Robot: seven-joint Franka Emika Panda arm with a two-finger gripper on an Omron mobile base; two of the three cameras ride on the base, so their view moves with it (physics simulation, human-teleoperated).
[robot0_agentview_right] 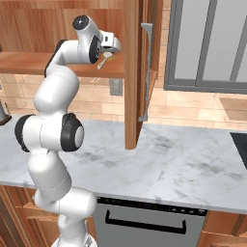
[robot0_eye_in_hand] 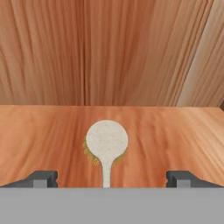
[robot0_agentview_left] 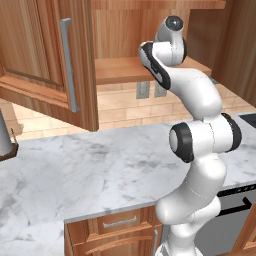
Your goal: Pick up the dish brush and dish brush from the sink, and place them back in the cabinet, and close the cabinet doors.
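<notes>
cabinet (robot0_agentview_left: 120, 70) open; left door (robot0_agentview_left: 45, 55) ajar | arm (robot0_agentview_left: 200, 150) reaching to shelf

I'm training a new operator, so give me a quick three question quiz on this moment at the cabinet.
1. True or false: the gripper is shut on the brush.
2. Where does the brush lie? A on the counter, B on the cabinet shelf, C in the sink.
3. Fill in: the cabinet doors stand ____.

Key:
1. False: the jaws are wide apart, the brush lying free between them.
2. B, on the shelf.
3. Open.
</notes>
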